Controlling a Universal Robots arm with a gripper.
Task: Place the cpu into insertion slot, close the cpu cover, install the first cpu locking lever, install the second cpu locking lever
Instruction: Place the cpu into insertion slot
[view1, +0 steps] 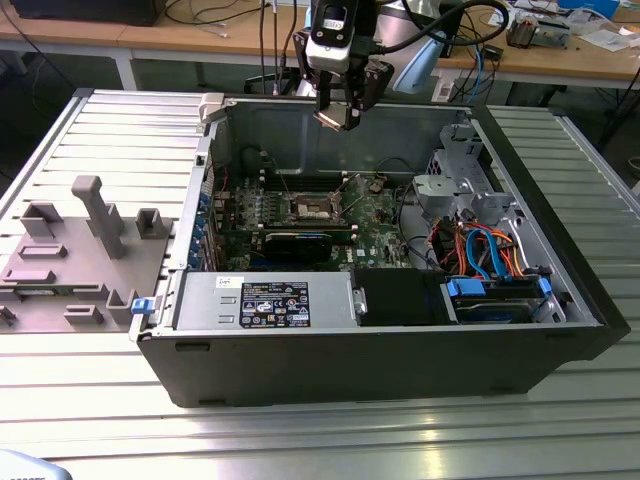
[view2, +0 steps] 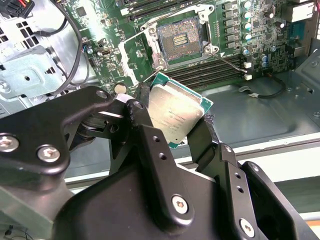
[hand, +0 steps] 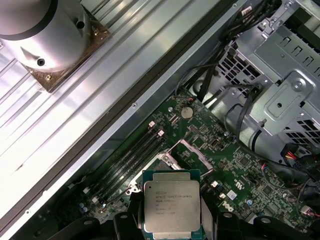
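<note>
The gripper (view1: 338, 112) hangs above the open computer case (view1: 400, 380), over the green board (hand: 240, 165). Its black fingers (view2: 201, 137) are clamped on two edges of the chip (view2: 175, 114), which is tilted in the air. The square socket (view2: 180, 39) below it is uncovered and apart from the chip.

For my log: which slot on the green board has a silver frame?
The square socket; the long black slots beside it have none. The gripper holds the chip.

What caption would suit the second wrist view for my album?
Gripper holding the cpu, with the green motherboard and its empty insertion slot beyond.
</note>
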